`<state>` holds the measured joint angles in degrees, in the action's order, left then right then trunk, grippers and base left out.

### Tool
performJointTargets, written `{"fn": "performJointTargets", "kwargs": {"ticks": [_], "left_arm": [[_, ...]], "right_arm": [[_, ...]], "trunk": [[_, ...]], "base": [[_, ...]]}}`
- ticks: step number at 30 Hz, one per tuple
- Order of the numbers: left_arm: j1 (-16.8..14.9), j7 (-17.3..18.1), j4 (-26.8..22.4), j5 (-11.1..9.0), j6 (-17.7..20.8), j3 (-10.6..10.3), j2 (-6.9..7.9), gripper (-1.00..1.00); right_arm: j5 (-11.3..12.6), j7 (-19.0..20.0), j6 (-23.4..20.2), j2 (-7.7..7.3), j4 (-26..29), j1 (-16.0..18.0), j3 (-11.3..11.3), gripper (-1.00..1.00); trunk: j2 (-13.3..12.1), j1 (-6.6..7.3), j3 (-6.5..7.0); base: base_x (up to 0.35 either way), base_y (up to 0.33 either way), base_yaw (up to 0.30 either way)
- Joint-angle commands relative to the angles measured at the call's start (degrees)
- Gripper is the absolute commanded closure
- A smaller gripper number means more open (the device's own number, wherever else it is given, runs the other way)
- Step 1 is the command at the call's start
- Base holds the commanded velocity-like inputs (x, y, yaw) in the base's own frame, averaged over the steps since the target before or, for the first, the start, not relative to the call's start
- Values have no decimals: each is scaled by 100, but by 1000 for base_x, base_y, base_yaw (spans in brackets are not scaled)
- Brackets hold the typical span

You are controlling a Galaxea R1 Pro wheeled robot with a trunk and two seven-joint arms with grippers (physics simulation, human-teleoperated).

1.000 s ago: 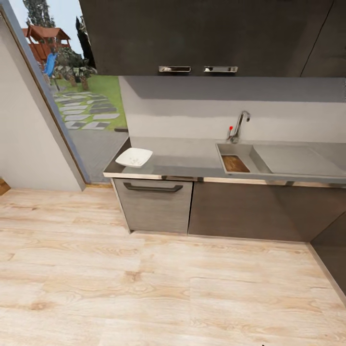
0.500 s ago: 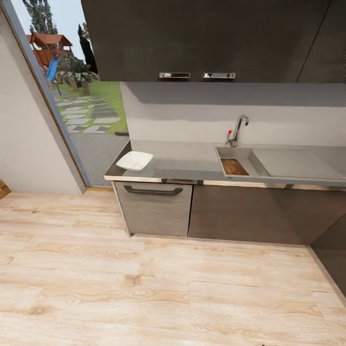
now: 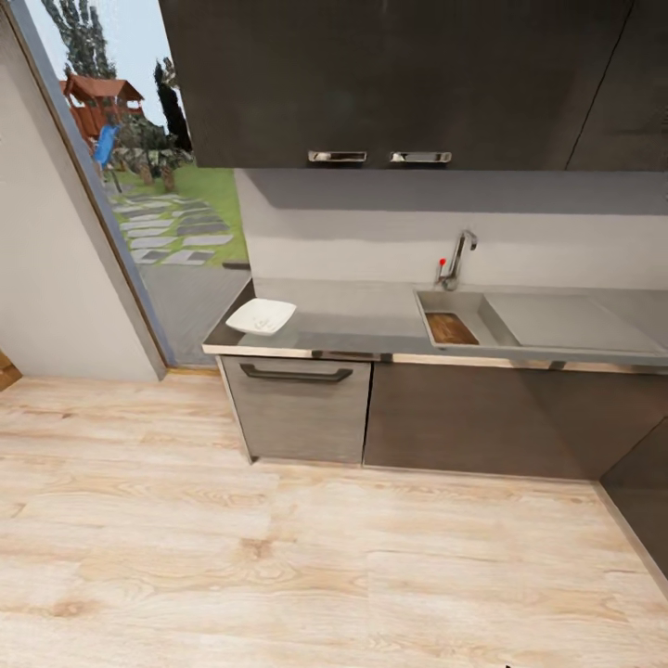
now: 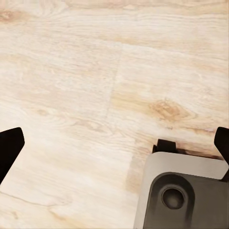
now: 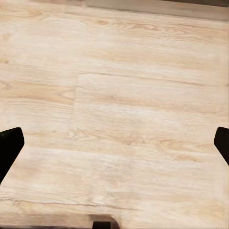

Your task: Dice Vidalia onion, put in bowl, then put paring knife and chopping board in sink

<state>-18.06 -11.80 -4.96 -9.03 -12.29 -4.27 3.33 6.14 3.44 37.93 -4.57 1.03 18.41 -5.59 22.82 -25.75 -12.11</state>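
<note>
Here the chopping board (image 3: 452,327) lies in the sink (image 3: 495,318) basin; any knife on it is too small to tell. White bowl (image 3: 262,316) sits on the countertop (image 3: 362,323), well apart, near its left end. Left gripper (image 4: 114,145) and right gripper (image 5: 114,148) both spread wide over the wood floor (image 3: 278,557), holding nothing.

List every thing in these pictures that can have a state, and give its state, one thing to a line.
chopping board: lying flat inside the sink basin
sink: drainboard bare, faucet upright behind the basin
bowl: upright on the countertop, near its window end
upper cabinets: doors shut
drawer: shut
left gripper: fingers wide apart, holding nothing
right gripper: fingers wide apart, holding nothing
</note>
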Motion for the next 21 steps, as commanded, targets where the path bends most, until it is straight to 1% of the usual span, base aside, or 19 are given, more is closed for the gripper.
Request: {"fn": "performJointTargets", "kwargs": {"ticks": [1,21], "left_arm": [[-4,-15,4,-55,-19,-47,1,-100],[-4,-14,4,-55,-19,-47,1,-100]], "right_arm": [[63,34,18,-1,-6,5,-39,-100],[63,34,20,0,-6,5,-39,-100]], "trunk": [[10,-3,-1],[10,-3,180]], "base": [[0,0,0],[0,0,0]]}}
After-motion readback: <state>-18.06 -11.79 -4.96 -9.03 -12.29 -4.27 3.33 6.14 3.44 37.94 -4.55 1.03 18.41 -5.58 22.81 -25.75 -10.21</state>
